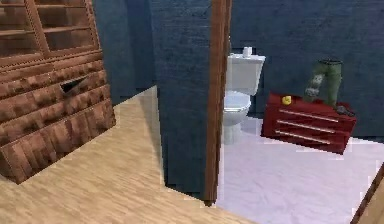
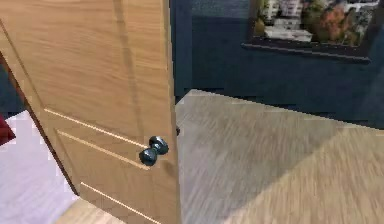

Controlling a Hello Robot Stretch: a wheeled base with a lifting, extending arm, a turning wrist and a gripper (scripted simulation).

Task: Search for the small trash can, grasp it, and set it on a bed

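Observation:
In the forward view a doorway with a wooden frame (image 1: 214, 100) leads into a bathroom with a pale floor. Inside stand a white toilet (image 1: 240, 85) and a low red chest of drawers (image 1: 308, 122). A small yellow thing (image 1: 287, 100) and a tall grey-green vessel (image 1: 327, 82) sit on the red chest. I cannot make out a small trash can by shape.
A tall wooden cabinet with drawers (image 1: 50, 85) stands at the forward view's left, on wood flooring. In the arm side view an open wooden door (image 2: 105, 100) with a dark knob (image 2: 153, 151) stands close at the left. A framed picture (image 2: 315, 25) hangs on the dark blue wall.

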